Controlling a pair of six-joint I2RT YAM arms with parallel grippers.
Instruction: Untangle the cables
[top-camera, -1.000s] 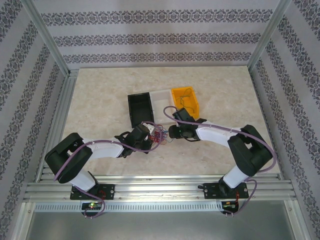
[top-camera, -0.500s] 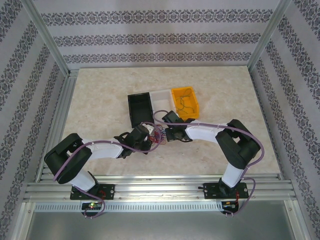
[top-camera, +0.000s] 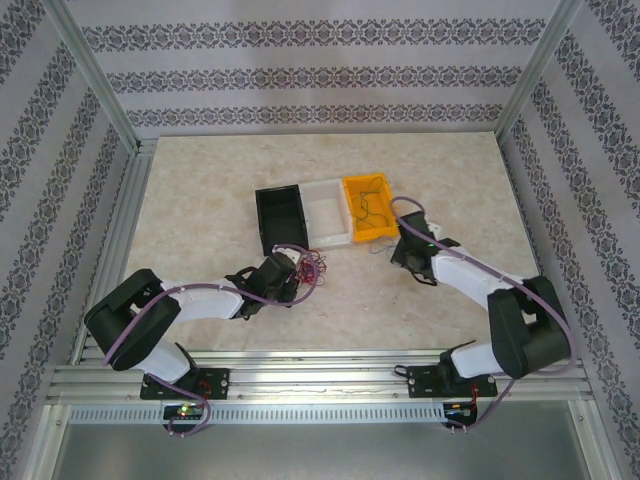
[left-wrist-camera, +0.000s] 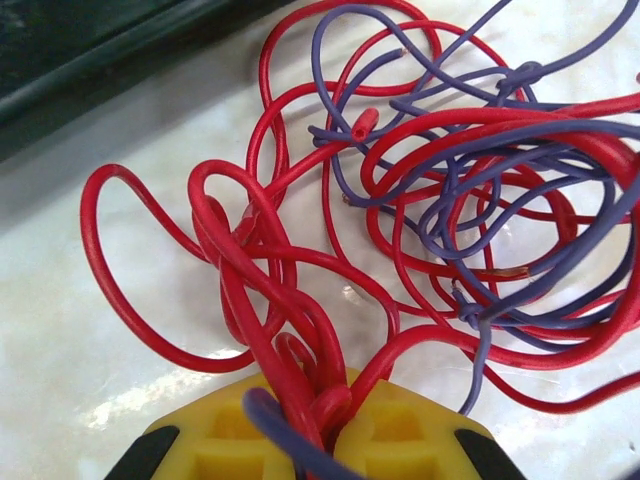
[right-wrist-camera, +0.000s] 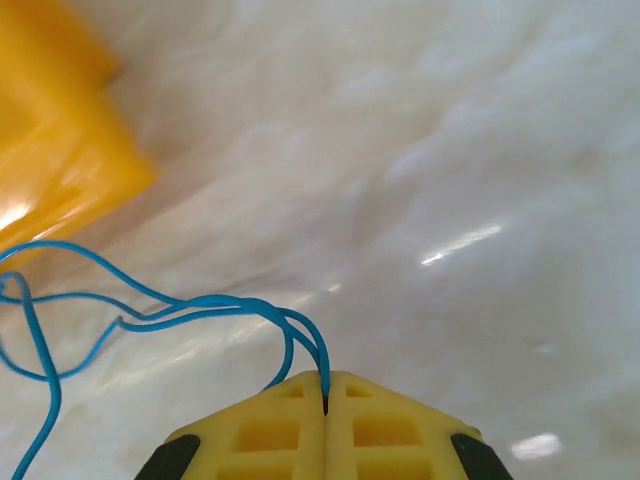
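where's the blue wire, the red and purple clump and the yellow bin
blue wire (right-wrist-camera: 230, 301), right wrist view, top of its loop
red and purple clump (top-camera: 313, 268), top view, middle of the tangle
yellow bin (top-camera: 370, 236), top view, near wall

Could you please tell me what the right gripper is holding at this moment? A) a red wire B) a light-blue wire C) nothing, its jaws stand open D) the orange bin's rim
B: in the right wrist view the right gripper has its jaws shut together on a thin light-blue wire, which loops away from the fingertips to the left.
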